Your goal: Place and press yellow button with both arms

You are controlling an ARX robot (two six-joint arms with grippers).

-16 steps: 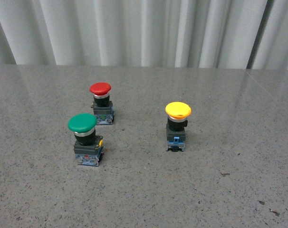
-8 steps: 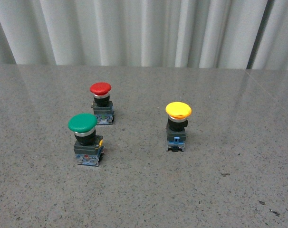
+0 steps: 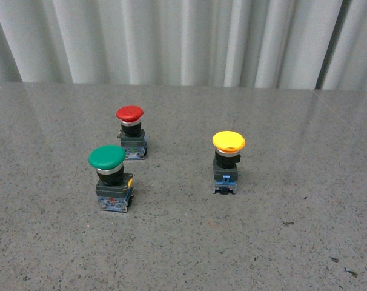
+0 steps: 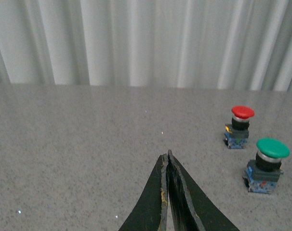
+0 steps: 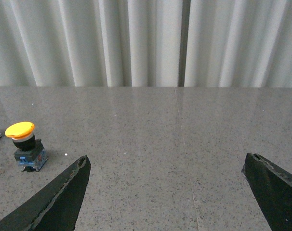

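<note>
Upright yellow button point(image 3: 228, 159) sits right of centre in front frame. Only right gripper point(image 5: 165, 161), spread wide, empty, faces it, so likely nearer; left gripper point(image 4: 166, 160) pinched closed, empty.

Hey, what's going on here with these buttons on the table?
Nothing is being handled yet. Three push buttons stand upright on the grey table: the yellow button off to the right, the green button and red button together on the left. Neither arm shows in the front view. The left gripper is shut, the right gripper open, both empty and short of the buttons.
</note>
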